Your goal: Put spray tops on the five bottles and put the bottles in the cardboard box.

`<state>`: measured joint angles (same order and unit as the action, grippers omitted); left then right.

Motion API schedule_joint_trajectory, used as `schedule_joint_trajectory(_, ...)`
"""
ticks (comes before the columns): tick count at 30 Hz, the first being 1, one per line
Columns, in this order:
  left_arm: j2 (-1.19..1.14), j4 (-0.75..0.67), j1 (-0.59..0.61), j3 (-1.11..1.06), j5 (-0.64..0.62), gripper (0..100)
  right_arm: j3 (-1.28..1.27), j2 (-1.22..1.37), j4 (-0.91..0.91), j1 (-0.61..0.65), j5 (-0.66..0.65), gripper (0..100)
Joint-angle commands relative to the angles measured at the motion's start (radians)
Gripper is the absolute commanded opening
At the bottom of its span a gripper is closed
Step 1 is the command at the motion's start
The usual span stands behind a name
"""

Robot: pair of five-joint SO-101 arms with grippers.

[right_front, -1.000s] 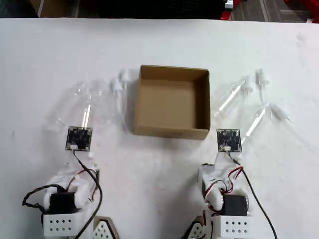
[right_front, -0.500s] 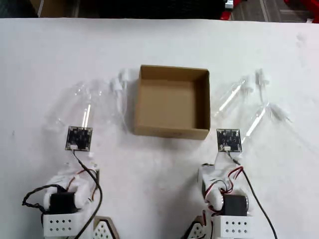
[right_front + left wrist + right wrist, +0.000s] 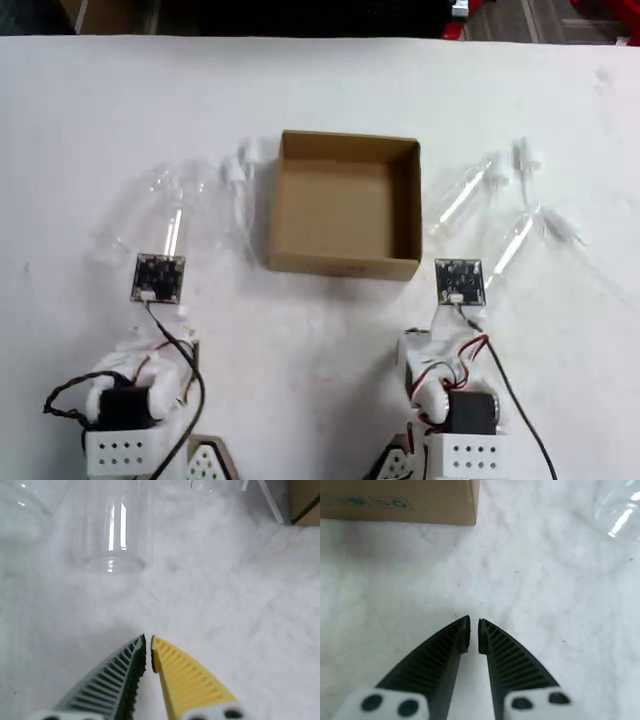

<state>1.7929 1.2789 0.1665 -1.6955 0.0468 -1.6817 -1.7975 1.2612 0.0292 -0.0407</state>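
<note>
The left tool (image 3: 148,647) and the right tool (image 3: 474,630) are both pinched closed on nothing, while clear bottles (image 3: 170,215) lie on the tabletop (image 3: 320,90) on both sides of the cardboard box (image 3: 340,265).

Box (image 3: 340,265) at middle of table (image 3: 320,90). Left bottles (image 3: 165,215) lie on the table left of it, with spray tops (image 3: 238,165) beside its far left corner. Right bottles (image 3: 462,197) lie side by side right of it. Left arm (image 3: 130,400) and right arm (image 3: 455,400) at near edge.
</note>
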Motion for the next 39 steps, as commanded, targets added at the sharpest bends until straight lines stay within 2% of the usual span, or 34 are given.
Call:
schedule_joint_trajectory(1, 0.005, -0.003, 0.005, 0.003, -0.012, 2, -0.009, -0.004, 0.005, -0.005, 0.008, 1.5)
schedule_joint_trajectory(36, 0.005, -0.003, 0.005, 0.003, -0.012, 2, -0.009, -0.005, 0.005, -0.005, 0.008, 1.5)
schedule_joint_trajectory(39, 0.005, -0.003, 0.005, 0.003, -0.012, 2, -0.009, -0.005, -0.035, -0.005, 0.008, 1.5)
